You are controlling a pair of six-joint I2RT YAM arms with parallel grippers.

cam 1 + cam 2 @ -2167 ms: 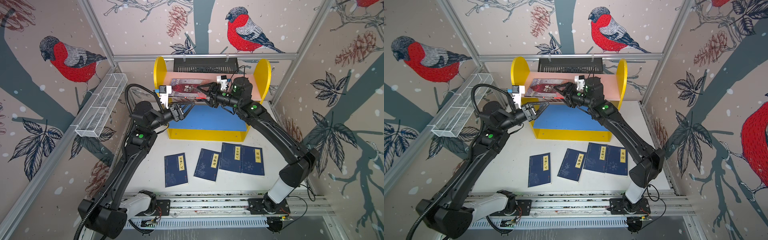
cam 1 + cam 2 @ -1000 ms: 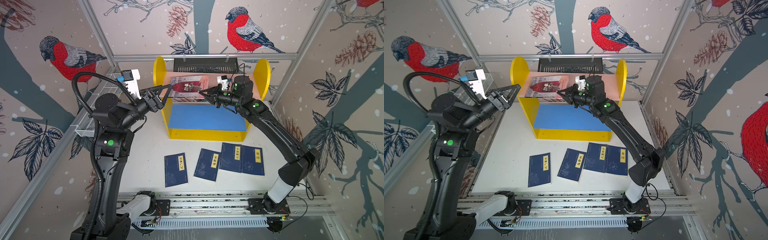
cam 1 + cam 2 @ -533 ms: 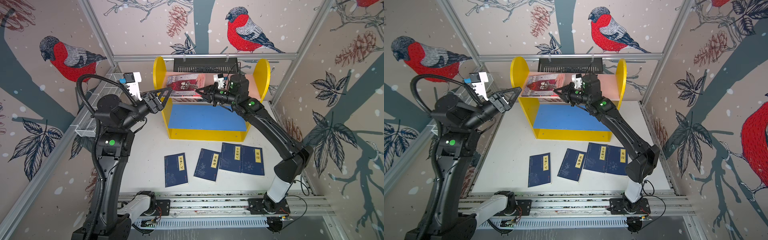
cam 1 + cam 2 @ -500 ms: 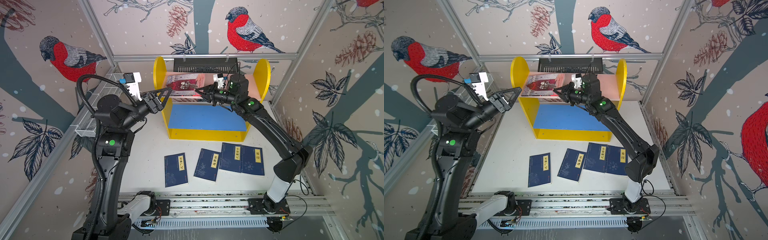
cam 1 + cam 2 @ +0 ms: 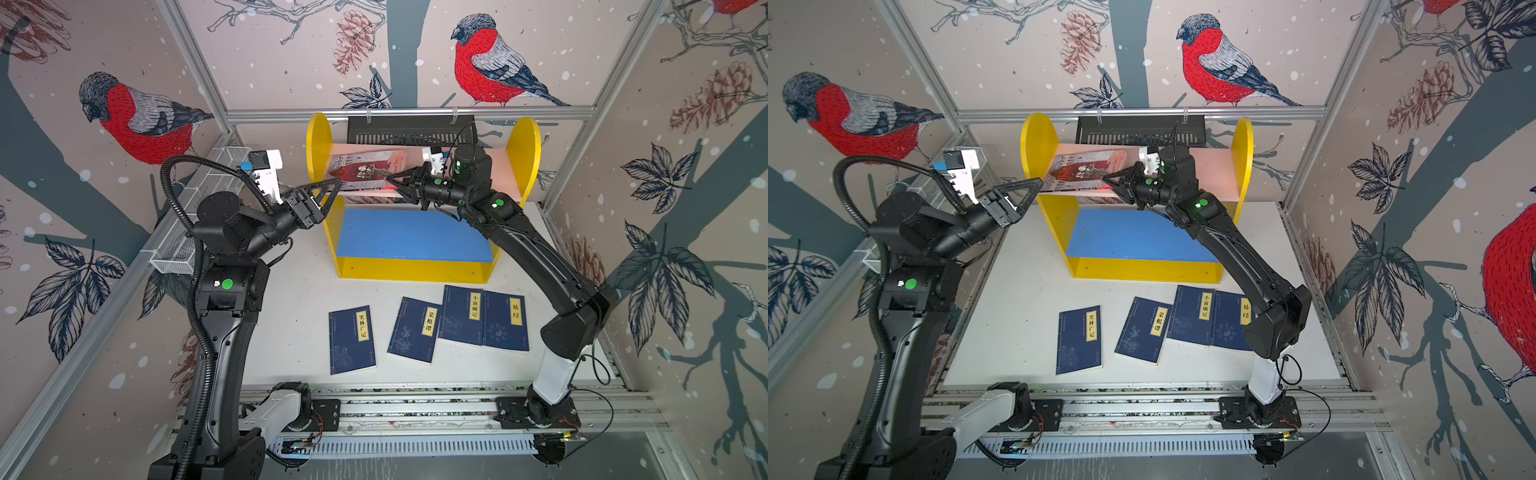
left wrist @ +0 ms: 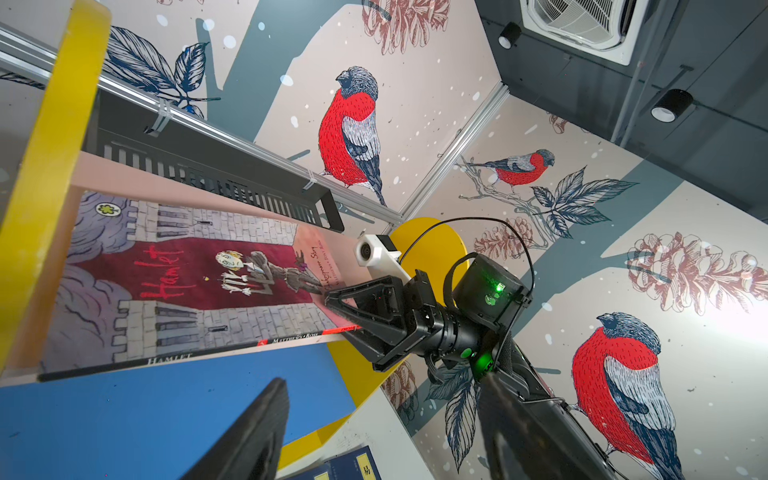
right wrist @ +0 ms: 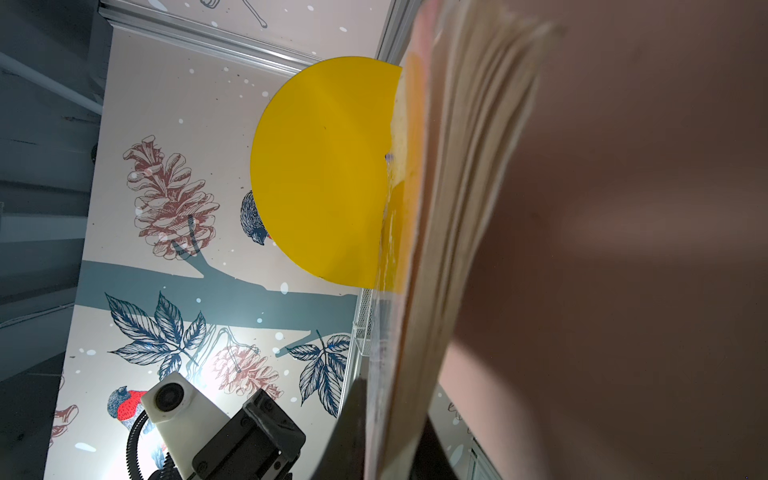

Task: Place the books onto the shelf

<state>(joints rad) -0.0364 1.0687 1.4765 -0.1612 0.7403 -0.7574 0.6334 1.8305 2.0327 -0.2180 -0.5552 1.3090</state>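
I see one book (image 5: 365, 171) lying flat on the upper board (image 5: 503, 166) of the shelf (image 5: 525, 145), at its left end. Four more books (image 5: 352, 338) lie in a row on the bench (image 5: 291, 316), before the shelf. A slotted tray (image 5: 411, 129) sits behind it.

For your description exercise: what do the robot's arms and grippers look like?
Left arm and right arm: black, green lights, white base links. A ribbed black hose follows the left. Left gripper and right gripper: black triangular frame fingers, white camera mounts.

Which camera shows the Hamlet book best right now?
Left wrist: the Hamlet book lies on the pink board, cover and spine legible. Both top views show it small; right wrist shows only blurred page edges.
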